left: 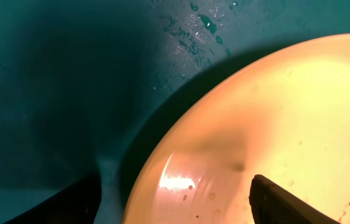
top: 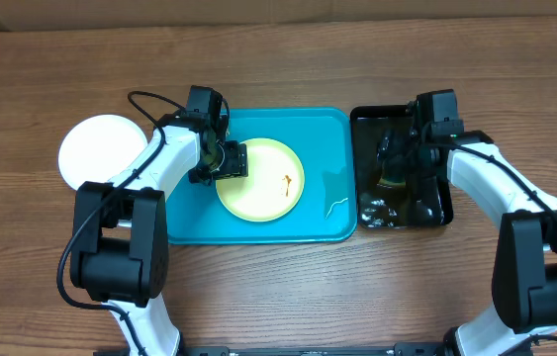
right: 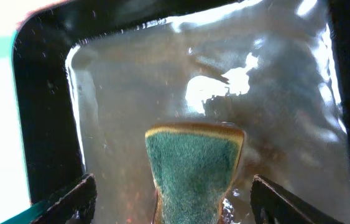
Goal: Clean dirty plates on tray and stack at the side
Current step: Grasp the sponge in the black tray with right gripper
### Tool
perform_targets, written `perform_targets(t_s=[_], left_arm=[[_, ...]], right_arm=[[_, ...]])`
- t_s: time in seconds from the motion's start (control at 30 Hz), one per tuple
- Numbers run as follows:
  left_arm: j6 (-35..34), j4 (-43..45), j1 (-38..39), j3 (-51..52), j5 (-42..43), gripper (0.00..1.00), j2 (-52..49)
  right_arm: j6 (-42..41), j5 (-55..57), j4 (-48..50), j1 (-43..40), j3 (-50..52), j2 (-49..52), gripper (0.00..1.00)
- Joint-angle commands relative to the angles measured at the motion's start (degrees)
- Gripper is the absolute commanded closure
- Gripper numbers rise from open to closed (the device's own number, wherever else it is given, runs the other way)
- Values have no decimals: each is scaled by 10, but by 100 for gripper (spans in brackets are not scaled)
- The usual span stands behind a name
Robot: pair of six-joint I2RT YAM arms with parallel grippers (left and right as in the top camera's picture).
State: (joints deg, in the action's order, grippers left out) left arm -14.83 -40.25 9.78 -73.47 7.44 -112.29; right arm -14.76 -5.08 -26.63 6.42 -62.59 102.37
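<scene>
A pale yellow-green plate point(top: 263, 188) with a small brown smear point(top: 286, 181) lies on the turquoise tray point(top: 323, 133). My left gripper point(top: 229, 160) is open at the plate's left rim. In the left wrist view the plate's rim point(left: 274, 112) lies between the two fingers point(left: 175, 208), above the tray floor point(left: 50, 74). A white plate point(top: 100, 148) lies on the table left of the tray. No other plate shows. My right gripper point(top: 397, 158) is open over the black tray point(top: 354, 158). Its fingers point(right: 184, 205) straddle a green sponge point(right: 193, 168) with gaps on both sides.
The black tray point(right: 44, 124) holds shallow brownish water, and the sponge point(top: 394, 180) stands in it. Water drops and a pale streak point(top: 335, 206) lie on the turquoise tray's right part. Brown wooden table point(top: 41, 257) surrounds both trays.
</scene>
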Motion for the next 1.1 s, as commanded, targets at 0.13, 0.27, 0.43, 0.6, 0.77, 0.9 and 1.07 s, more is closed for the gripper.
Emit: perform_targets(t_s=[0.13,0.27,0.43,0.6,0.77,0.9,1.07], left_arm=[[-6,3,0,12,-4,22,1],[-6,5,0,12,-4,23,1],[-6,5,0,12,-4,23,1],[-6,5,0,12,-4,23,1],[-7,6,0,12,-4,23,1],[-6,7,0,12,-4,22,1],[-6,7,0,12,-4,30,1]], right_arm=[[1,20,2,0,-10,16,18],[1,20,15,0,-5,38,20],[1,18,17,1,-4,51,36],[1,18,26,0,-4,51,33],[1,18,29,0,-4,51,96],[50,-14,21,0,-13,47,96],[59,-23,-74,0,-61,20,39]])
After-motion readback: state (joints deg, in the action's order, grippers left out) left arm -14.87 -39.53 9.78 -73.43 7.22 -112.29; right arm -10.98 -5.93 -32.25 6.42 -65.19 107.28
